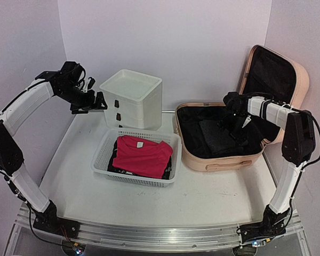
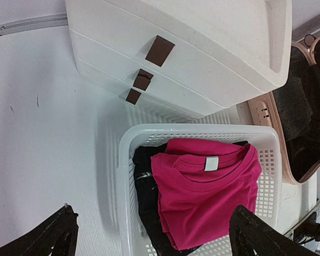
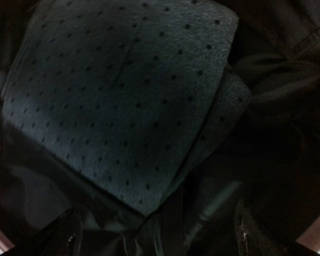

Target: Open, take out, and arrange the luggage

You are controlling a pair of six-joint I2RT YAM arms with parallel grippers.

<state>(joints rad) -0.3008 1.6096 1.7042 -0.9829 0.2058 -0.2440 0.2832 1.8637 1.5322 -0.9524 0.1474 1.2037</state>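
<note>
A white drawer box [image 1: 132,98] with three brown handles [image 2: 160,50] stands toward the back of the white table [image 1: 74,160]. Just in front of it sits a white mesh basket [image 1: 133,179], which holds a folded magenta shirt [image 1: 143,154] lying on black clothing [image 2: 143,186].

just ahead of the right gripper [image 3: 160,234], a grey cloth [image 3: 122,96] scattered with small dark dots, possibly blue-grey, the light is dim in there, lying on black lining [image 3: 266,160]. the luggage [image 1: 218,159] shell around it is peach-pink. ahead of the left gripper [image 2: 154,234], a magenta-red shirt [image 2: 202,197] with a white neck label [image 2: 211,163], black clothing [image 2: 144,186] beside it, all in a white mesh basket [image 2: 125,176]. beyond that, a white drawer box [image 2: 202,32] with brown pull tabs [image 2: 160,50].
</note>
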